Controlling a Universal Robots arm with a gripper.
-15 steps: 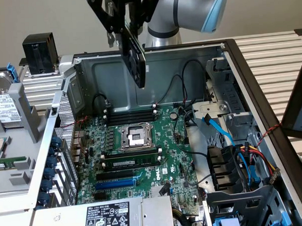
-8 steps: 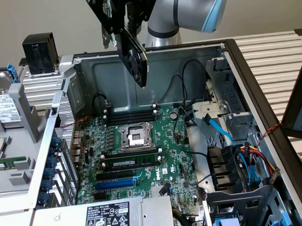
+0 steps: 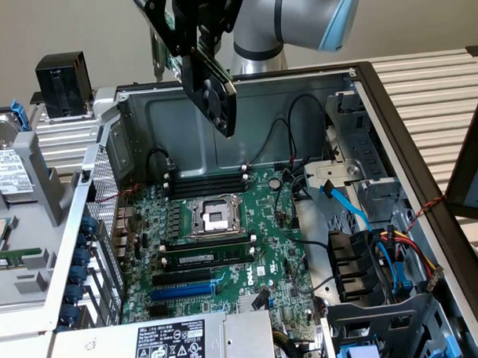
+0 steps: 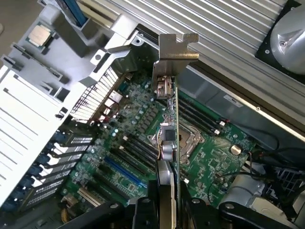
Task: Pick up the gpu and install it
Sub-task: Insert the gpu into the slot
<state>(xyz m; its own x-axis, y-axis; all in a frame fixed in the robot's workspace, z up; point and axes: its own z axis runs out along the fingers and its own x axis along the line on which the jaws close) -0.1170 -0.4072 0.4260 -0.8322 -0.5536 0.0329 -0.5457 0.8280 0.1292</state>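
While the gripper (image 3: 188,27) hung at the upper middle of the exterior view, its jaws were drawn narrow and clamped on the gpu (image 3: 212,89). The card sat in the air, well above the motherboard (image 3: 226,250) and apart from everything in the open case (image 3: 299,98). It looked tilted there, its fan face turned toward the exterior view's left and the camera. In the wrist view it appeared edge-on, with the metal bracket (image 4: 175,47) at the end farthest from the gripper (image 4: 167,207).

The tilt seemed the main hazard. A card lowered at an angle could meet the blue slot (image 3: 182,291), in the lower left of centre, crookedly and jam or scrape the board. The bracket might also catch on the case's rear wall. A grip on so thin a part could let it pivot.

The card's connector edge could not be made out. The gripper's upper body was cut off by the frame edge in the exterior view, and the power supply (image 3: 166,342) covered the lowest slots.
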